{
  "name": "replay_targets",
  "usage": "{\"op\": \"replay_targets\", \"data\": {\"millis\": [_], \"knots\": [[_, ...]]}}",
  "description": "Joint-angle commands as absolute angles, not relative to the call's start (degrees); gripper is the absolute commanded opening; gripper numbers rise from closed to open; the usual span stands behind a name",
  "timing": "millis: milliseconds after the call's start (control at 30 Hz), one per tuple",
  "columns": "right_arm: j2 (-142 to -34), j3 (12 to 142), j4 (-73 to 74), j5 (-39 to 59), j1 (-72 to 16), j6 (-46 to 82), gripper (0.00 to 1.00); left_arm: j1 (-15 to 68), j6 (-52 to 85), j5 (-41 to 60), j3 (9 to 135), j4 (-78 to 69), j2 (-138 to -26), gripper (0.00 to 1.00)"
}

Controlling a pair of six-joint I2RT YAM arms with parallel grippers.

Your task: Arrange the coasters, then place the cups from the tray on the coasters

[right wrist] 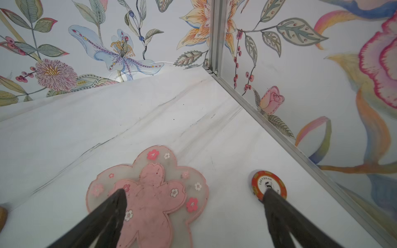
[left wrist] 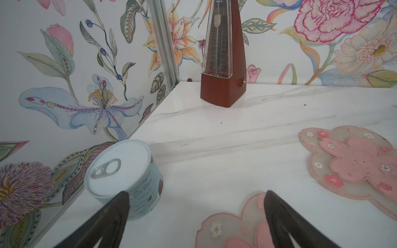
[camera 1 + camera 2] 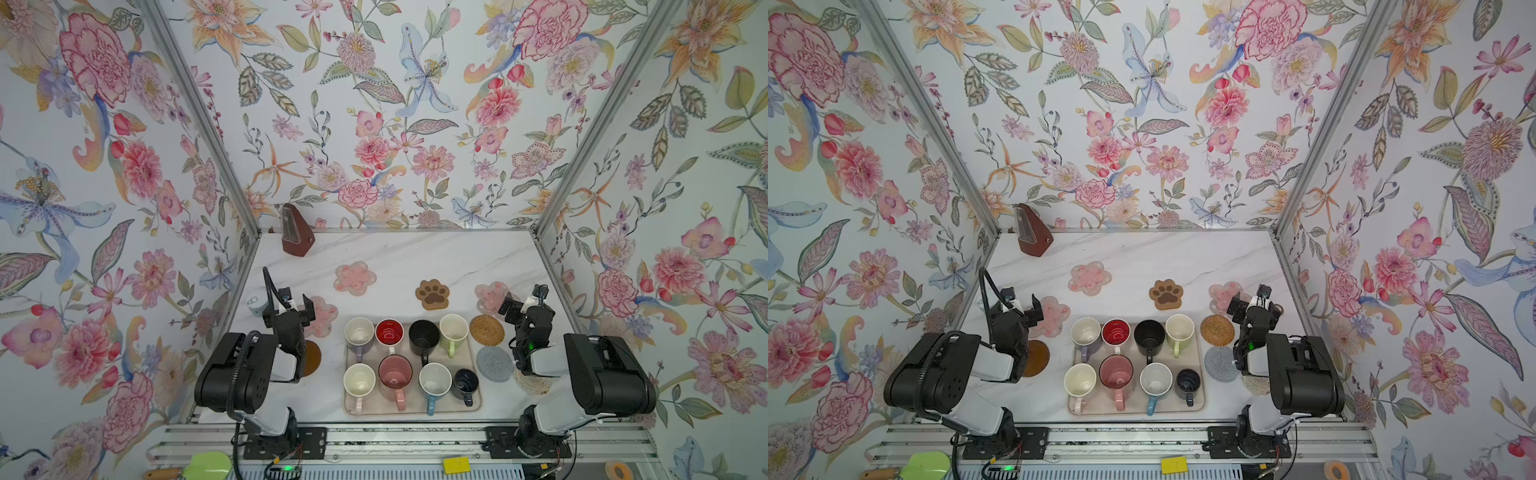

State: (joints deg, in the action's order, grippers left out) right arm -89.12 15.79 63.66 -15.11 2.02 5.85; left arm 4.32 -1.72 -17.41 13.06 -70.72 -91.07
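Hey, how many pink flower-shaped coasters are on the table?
3. The far flower coaster lies farthest back; the left flower coaster by the left gripper; the right flower coaster by the right gripper. Others may be hidden.

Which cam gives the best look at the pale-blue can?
Left wrist: the can sits close, pull-tab lid and label clear. In a top view it is small, partly hidden by the left arm. Right wrist view misses it.

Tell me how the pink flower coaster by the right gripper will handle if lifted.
Likely floppy: the flower coaster looks thin, translucent, rubbery. It lies flat on the table, so its edge may be hard to catch. Probably light.
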Motion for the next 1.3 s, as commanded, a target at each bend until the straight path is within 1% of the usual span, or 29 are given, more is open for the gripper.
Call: {"op": "replay_targets", "data": {"millis": [0,933,1067,1133,1200,1233,1267], "knots": [[-88.75,16.88,63.37,-14.33,2.46,6.59,0.99,4.56,-2.37,-18.67,13.84,-72.25,-91.06,0.99],[-88.71,16.73,63.53,-14.31,2.62,6.59,0.99,4.53,-2.45,-18.68,13.89,-72.49,-91.03,0.99],[-87.81,16.71,63.53,-15.08,2.3,6.5,0.99,4.59,-3.83,-15.06,12.2,-76.48,-91.05,0.99],[-83.47,19.5,54.87,-15.91,2.12,6.32,0.99,4.82,-4.28,-14.45,10.71,-78.8,-90.06,0.99],[-78.48,26.7,38.35,-18.73,1.86,7.68,0.99,6.24,-5.03,-17.92,9.87,-77.28,-85.2,0.99],[-76.78,30.96,30.56,-20.7,1.93,9.74,0.99,7.62,-5.94,-20.91,10.19,-74.2,-81.46,0.99],[-75.65,35.08,24.44,-21.34,2.02,11.48,0.99,9.13,-6.57,-25.0,11.71,-67.82,-76.82,0.99]]}}
